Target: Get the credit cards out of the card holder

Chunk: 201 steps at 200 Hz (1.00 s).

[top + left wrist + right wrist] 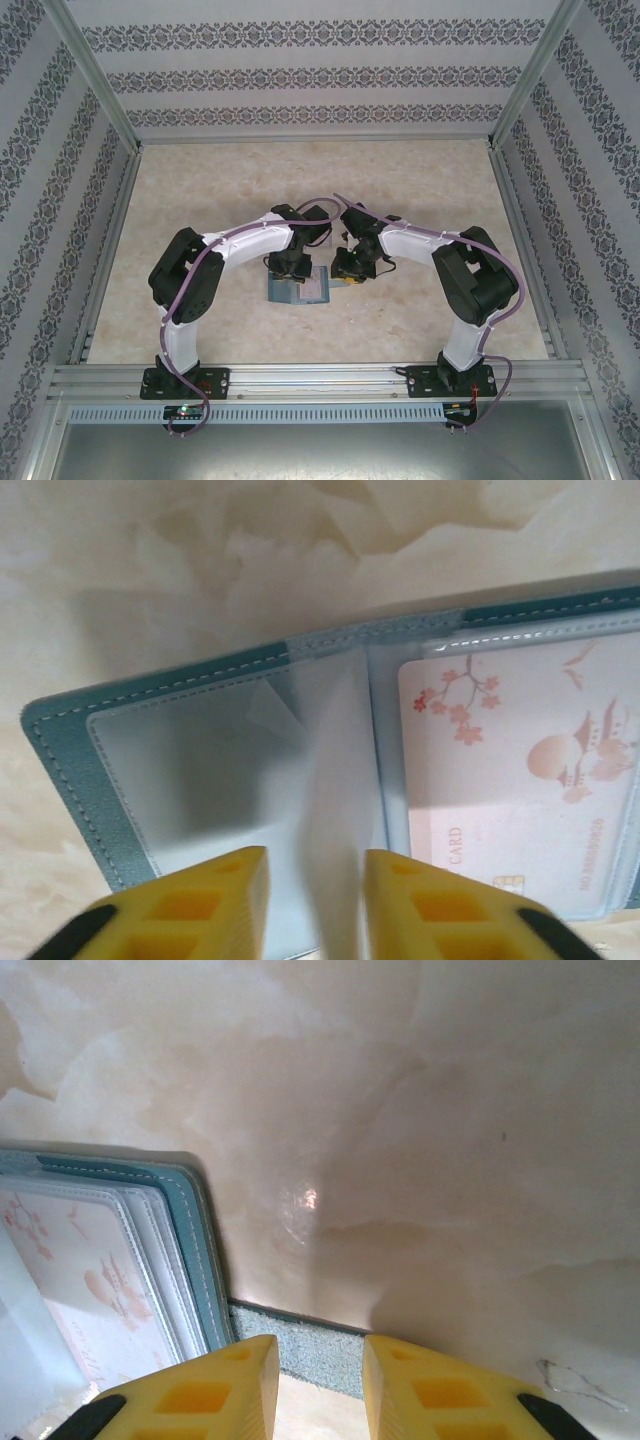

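card holder (298, 288) open flat, long axis left-right | left gripper (315, 900) fingers spread above it | right gripper (320, 1380) fingers spread at strap tab (300, 1345)

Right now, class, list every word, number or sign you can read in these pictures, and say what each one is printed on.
"CARD": on the pale card inside the wallet, running sideways near the card's lower edge.
"NO" followed by a string of characters: along the same card's right edge, too blurred to read with certainty.
No other text is legible.
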Each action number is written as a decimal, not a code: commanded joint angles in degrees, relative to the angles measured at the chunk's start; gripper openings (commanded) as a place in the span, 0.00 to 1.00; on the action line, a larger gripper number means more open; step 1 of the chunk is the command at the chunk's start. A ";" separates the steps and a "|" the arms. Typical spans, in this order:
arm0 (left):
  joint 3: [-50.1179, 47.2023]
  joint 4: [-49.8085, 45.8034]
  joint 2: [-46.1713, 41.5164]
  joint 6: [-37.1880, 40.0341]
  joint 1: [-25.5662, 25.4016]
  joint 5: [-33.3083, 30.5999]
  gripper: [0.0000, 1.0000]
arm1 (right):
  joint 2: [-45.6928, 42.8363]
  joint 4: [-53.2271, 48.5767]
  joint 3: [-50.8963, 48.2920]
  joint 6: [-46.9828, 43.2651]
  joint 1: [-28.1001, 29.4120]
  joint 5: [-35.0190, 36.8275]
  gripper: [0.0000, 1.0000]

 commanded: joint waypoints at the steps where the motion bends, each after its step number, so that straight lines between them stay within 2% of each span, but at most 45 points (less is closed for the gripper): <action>1: 0.16 -3.21 -2.58 1.00 -0.65 -1.94 0.22 | 1.17 -1.88 0.22 -1.30 -0.60 1.80 0.29; 17: -0.23 -2.95 -3.25 1.05 -0.56 -2.13 0.13 | 1.15 -1.97 0.34 -1.42 -0.59 1.80 0.29; 36: -0.28 -2.63 -3.93 0.93 -0.56 -2.28 0.07 | 1.17 -2.09 0.36 -1.40 -0.61 1.98 0.29; 92: -1.22 -3.46 -3.48 1.91 -0.47 -3.12 0.01 | 1.73 -2.14 0.19 -1.45 -0.63 2.70 0.29; 122: -2.02 -4.33 -1.60 2.52 -0.38 -4.28 0.04 | 1.75 -2.31 0.23 -1.58 -0.61 2.86 0.29; 147: -2.39 -4.13 -0.42 2.72 -0.31 -3.75 0.13 | 1.70 -2.41 0.20 -1.50 -0.62 2.86 0.29; 201: -3.83 -5.75 -0.73 2.63 0.22 -6.73 0.23 | 1.61 -2.50 0.28 -1.41 -0.61 3.10 0.29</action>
